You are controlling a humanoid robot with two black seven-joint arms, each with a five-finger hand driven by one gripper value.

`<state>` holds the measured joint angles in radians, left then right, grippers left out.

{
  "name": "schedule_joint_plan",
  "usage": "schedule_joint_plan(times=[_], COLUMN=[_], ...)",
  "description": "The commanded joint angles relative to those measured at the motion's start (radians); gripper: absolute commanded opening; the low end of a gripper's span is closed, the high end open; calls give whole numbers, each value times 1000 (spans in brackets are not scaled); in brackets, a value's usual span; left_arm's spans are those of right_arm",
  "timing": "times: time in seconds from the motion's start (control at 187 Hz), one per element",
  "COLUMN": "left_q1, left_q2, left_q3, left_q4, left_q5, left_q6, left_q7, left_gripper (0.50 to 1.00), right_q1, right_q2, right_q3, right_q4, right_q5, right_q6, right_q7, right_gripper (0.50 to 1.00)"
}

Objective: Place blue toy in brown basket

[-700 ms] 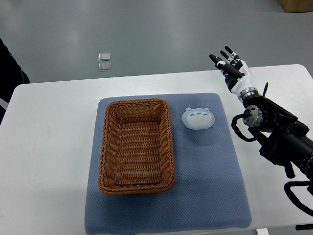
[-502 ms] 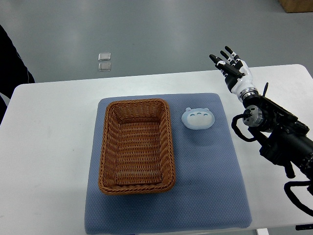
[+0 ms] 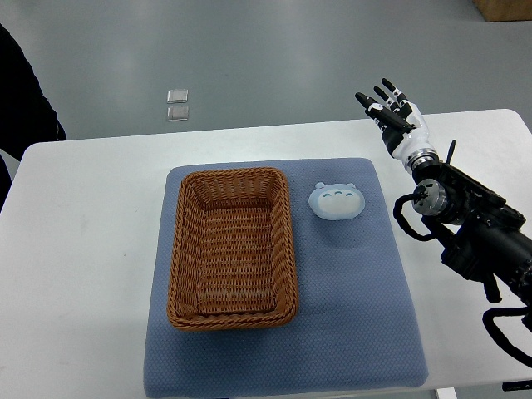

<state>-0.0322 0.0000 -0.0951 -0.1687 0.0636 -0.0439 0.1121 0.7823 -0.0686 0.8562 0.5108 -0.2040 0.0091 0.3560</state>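
A pale blue round toy (image 3: 337, 201) with small ears lies on the blue mat (image 3: 349, 291), just right of the brown wicker basket (image 3: 232, 247). The basket stands on the mat's left half and holds nothing. My right hand (image 3: 391, 112) hovers over the white table's far right part, above and to the right of the toy, with its fingers spread and nothing in them. Its black arm (image 3: 474, 229) comes in from the right edge. The left arm does not show.
The white table (image 3: 83, 249) surrounds the mat. A person in dark clothing (image 3: 21, 91) stands at the far left edge. Two small square tiles (image 3: 177, 104) lie on the grey floor beyond the table. A brown box corner (image 3: 503, 8) shows top right.
The person's dark clothing at the left edge has shifted further into the picture. My right hand, the toy and the basket have not moved.
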Motion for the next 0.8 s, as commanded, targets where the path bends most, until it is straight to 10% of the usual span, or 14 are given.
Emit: schedule_joint_plan(times=[0.0, 0.518, 0.796], left_q1=[0, 0, 0], left_q2=[0, 0, 0], left_q3=[0, 0, 0], left_q4=[0, 0, 0], left_q5=[-1, -1, -1], left_q6=[-1, 1, -1], left_q7=[0, 0, 0], left_gripper=[1000, 1000, 1000], right_q1=[0, -2, 8], right_q2=[0, -30, -112], right_q3=[1, -2, -39], right_q4=[0, 23, 161], right_q5=[0, 2, -15], right_q6=[-1, -15, -143], right_q7=[0, -2, -14], right_gripper=[905, 905, 905])
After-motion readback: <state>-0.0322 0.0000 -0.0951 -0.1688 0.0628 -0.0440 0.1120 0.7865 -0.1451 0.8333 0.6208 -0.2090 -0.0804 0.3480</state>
